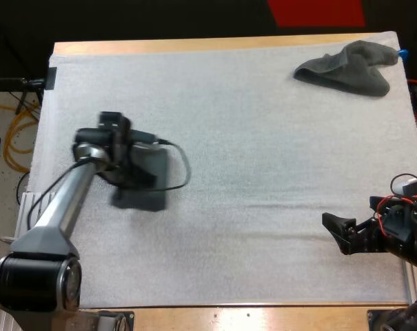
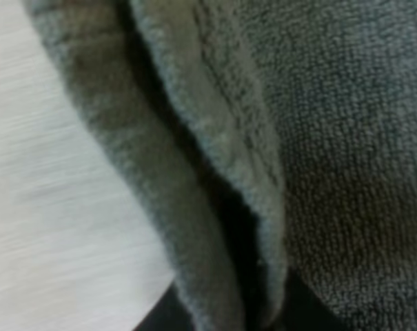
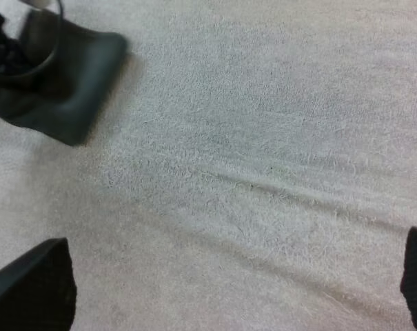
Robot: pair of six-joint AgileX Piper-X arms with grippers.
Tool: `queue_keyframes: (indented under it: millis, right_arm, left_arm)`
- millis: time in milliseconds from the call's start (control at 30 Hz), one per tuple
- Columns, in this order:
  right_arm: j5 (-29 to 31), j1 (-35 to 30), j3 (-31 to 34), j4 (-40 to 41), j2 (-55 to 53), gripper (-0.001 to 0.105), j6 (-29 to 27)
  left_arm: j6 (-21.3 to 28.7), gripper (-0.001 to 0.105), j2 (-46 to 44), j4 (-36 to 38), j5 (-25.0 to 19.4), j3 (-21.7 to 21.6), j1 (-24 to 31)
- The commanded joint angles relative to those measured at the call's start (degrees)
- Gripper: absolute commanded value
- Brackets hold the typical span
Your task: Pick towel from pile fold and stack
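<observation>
Left arm (image 1: 63,207): reaches from the near left corner up and inward over the mat (image 1: 249,152), wrist bent down. The left gripper (image 1: 129,169) grips the folded towel (image 1: 149,196) by its edge and is moving it. The left wrist view is pressed close to the pile, where a doubled edge of cloth (image 2: 215,158) stands up as a ridge beside flat towel and bare mat. This gripper is clamped on the cloth.

Right arm: at the right edge, near side, pointing left across the mat. The right gripper (image 1: 338,234) hangs high above bare mat. In its wrist view the two fingers (image 3: 32,289) stand wide apart with nothing between them. It is well apart from both towels.

Folded towel: left-centre of the mat, held by the left gripper and on the move as a compact dark slab. As far as we see around the gripper, its long axis runs roughly near to far, slightly tilted.

Crumpled towel (image 1: 349,69): at the far right corner of the mat. It is a loose heap with its long axis running left to right. The bulkier end lies toward the right edge and a flatter lobe trails left.
</observation>
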Motion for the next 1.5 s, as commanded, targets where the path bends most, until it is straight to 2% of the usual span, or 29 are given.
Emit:
queue_keyframes:
  millis: [0,100,267,367,500,533,600,667,800,867,967,1067,1233,1333,1467]
  right_arm:
    - [-0.49,0.09,-0.24,-0.77,-0.20,0.093,0.08]
    - [-0.49,0.09,-0.24,-1.21,-0.20,0.093,0.08]
    - [-0.49,0.09,-0.24,-1.73,-0.20,0.093,0.08]
    - [-0.49,0.09,-0.24,-1.76,-0.20,0.093,0.08]
    - [-0.49,0.09,-0.24,-1.76,-0.20,0.093,0.08]
    - [-0.49,0.09,-0.24,-1.76,-0.20,0.093,0.08]
    - [-0.49,0.09,-0.24,-1.76,-0.20,0.093,0.08]
    - [-0.49,0.09,-0.24,-1.76,-0.20,0.093,0.08]
    - [-0.49,0.09,-0.24,-1.76,-0.20,0.093,0.08]
    - [-0.49,0.09,-0.24,-1.76,-0.20,0.093,0.08]
    - [-0.49,0.09,-0.24,-1.76,-0.20,0.093,0.08]
    - [-0.65,0.09,-0.24,-1.76,-0.20,0.093,0.08]
    - [-5.02,0.09,-0.24,-1.76,-0.20,0.093,0.08]
    - [-5.38,0.09,-0.24,-1.76,-0.20,0.093,0.08]
    - [-5.39,0.09,-0.24,-2.01,-0.20,0.093,0.07]
  left_arm:
    - [2.01,0.000,-0.66,0.64,-4.47,-0.65,1.42]
    - [3.15,0.000,-0.66,-0.20,-7.12,-1.05,4.94]
    - [4.05,0.002,-0.78,-0.46,-6.90,-1.63,8.79]
    - [5.71,0.013,-0.78,-0.83,-6.91,-1.63,9.11]
    - [5.84,0.041,-0.78,-1.39,-7.54,-1.63,9.11]
    - [5.84,0.048,-0.78,-1.50,-8.81,-1.63,9.11]
    - [5.84,0.053,-0.95,-1.51,-11.59,-1.77,9.11]
    - [5.84,0.054,-1.33,-1.61,-14.84,-2.21,9.11]
    - [7.02,0.054,-2.72,-2.86,-25.46,-4.76,9.11]
    - [7.83,0.054,-3.52,-2.97,-26.85,-5.93,9.11]
    - [7.57,0.054,-6.21,-2.96,-24.68,-7.14,9.11]
    - [6.24,0.054,-9.92,-2.63,-18.25,-7.16,9.11]
    - [-0.73,0.054,-18.91,0.92,-2.60,-7.15,9.11]
    - [-2.82,0.054,-24.09,3.00,4.41,-6.54,9.11]
    - [-3.77,0.053,-29.75,4.93,8.53,-5.28,9.11]
